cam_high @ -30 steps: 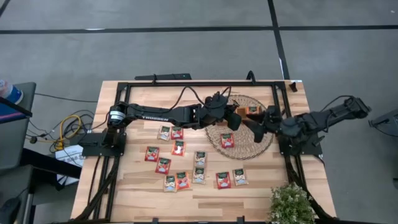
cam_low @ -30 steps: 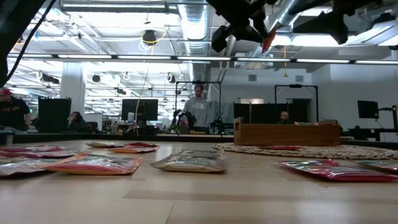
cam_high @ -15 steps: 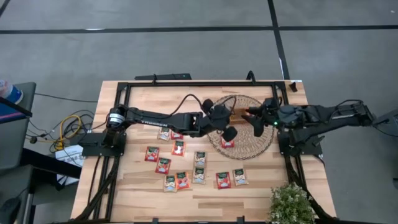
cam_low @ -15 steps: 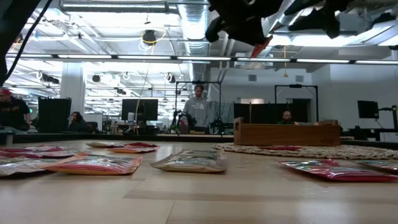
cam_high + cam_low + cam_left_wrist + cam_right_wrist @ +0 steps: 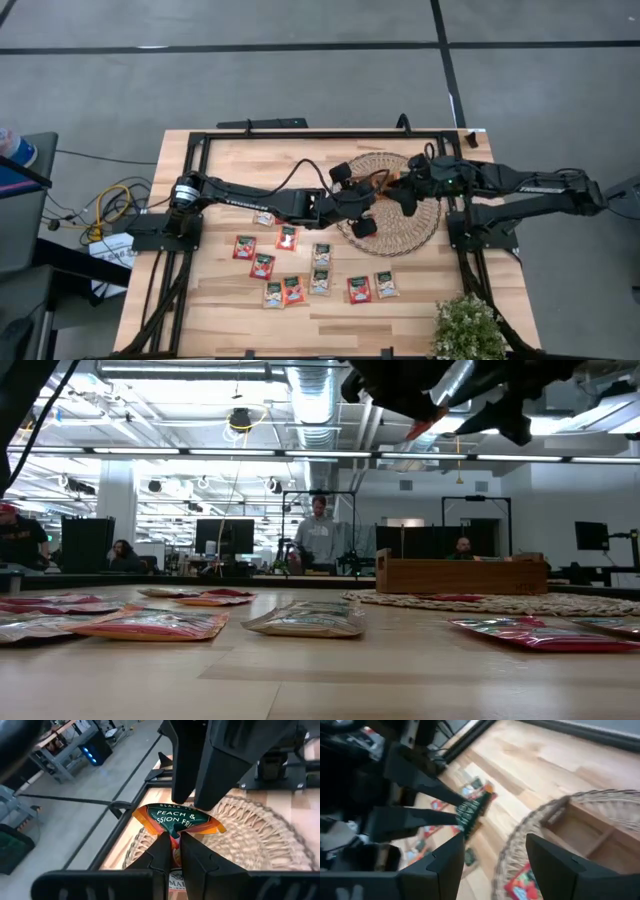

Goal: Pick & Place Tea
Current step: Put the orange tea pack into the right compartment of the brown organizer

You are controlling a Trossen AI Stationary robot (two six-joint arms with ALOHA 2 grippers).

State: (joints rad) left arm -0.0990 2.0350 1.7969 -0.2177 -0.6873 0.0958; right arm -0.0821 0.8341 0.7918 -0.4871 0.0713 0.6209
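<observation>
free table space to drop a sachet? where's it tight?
Bare wood: the left strip of the table beside the loose sachets, and the front right corner between the sachets and the plant. Crowded: over the wicker mat, where left gripper holds a sachet facing the open right gripper.

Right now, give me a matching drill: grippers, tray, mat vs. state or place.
Things:
1. left gripper
2. right gripper
3. wooden tray
4. wicker mat

States or places:
A. lies flat on the table
B. open, facing the sachet
C. stands on the mat
D. shut on a red tea sachet

Pairs: 1-D, 2-B, 3-C, 4-A
</observation>
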